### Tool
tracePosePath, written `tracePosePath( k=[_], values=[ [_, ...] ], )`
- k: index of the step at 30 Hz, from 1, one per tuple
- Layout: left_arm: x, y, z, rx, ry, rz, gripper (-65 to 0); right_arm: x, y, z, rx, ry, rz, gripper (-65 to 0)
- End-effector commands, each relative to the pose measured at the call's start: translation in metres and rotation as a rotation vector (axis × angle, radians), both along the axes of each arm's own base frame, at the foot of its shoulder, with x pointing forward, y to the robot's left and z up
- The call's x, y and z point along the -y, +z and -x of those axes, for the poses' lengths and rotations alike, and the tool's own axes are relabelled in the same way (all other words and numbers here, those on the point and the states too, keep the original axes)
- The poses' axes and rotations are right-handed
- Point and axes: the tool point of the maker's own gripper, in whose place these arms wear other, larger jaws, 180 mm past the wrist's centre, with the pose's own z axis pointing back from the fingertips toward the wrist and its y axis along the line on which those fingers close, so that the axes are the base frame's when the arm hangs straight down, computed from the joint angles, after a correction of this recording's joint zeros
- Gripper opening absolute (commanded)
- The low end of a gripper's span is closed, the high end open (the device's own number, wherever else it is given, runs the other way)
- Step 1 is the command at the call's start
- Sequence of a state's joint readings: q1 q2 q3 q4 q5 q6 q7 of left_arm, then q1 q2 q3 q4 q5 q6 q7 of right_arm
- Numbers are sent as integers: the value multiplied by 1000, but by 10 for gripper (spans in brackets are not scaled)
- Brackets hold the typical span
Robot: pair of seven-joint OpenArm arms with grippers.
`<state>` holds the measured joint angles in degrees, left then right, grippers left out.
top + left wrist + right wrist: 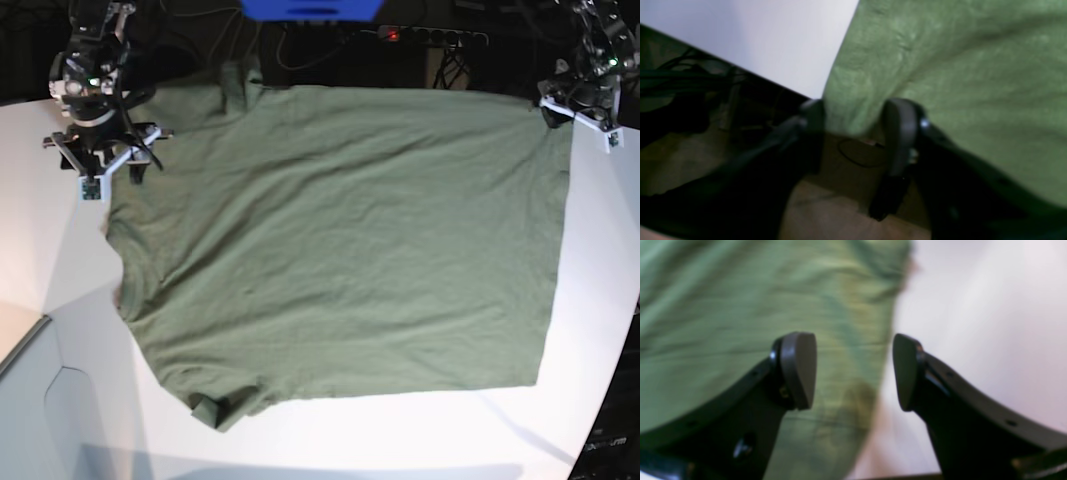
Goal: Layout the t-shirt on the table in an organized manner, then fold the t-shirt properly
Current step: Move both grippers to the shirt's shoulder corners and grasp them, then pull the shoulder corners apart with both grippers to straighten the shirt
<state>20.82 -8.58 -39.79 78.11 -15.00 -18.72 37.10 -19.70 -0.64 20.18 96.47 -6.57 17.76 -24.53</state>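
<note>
Left gripper (pixel 853 116): dark curved fingers stand either side of a bunched corner of the plain olive-green cotton t-shirt (pixel 940 66), right at the table edge. The cloth sits in the gap between the pads; whether they actually pinch it cannot be told from the blurred wrist view. From the room, this gripper (pixel 580 105) is at the shirt's far corner.

Right gripper (pixel 853 371): jaws wide apart, nothing between the pads, hovering over the shirt's edge where green fabric (pixel 740 306) meets bare tabletop. In the base view it (pixel 100 160) hangs beside the sleeve end of the garment.

The t-shirt (pixel 340 250) lies spread nearly flat across the large smooth white table (pixel 400 440), with light wrinkles and a small turned-up fold at its near corner.
</note>
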Motion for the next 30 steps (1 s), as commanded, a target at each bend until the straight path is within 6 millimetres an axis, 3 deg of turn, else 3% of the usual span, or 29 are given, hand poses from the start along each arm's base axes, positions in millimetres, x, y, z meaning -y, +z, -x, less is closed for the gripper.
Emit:
tracePosePath(
  k=[1, 5, 8, 11, 15, 20, 30],
  values=[
    [1, 1, -8, 4, -17, 4, -448, 5, 9, -2, 35, -6, 8, -285],
    [2, 3, -16, 21, -17, 5, -588, 13, 0, 18, -9, -24, 16, -285],
    [4, 3, -19, 24, -20, 9, -650, 11, -4, 37, -46, -15, 23, -285],
    [5, 5, -24, 35, -20, 9, -650, -3, -3, 60, -75, 8, 13, -284],
    [5, 7, -26, 41, -23, 7, -650, -18, 4, 76, -84, 29, 2, -284],
    [6, 7, -26, 39, -28, 10, -650, -34, -11, 84, -127, 53, -36, -272],
    [6, 6, -22, 34, -28, 10, -650, -43, -34, 95, -187, 55, -72, -243]
  ],
)
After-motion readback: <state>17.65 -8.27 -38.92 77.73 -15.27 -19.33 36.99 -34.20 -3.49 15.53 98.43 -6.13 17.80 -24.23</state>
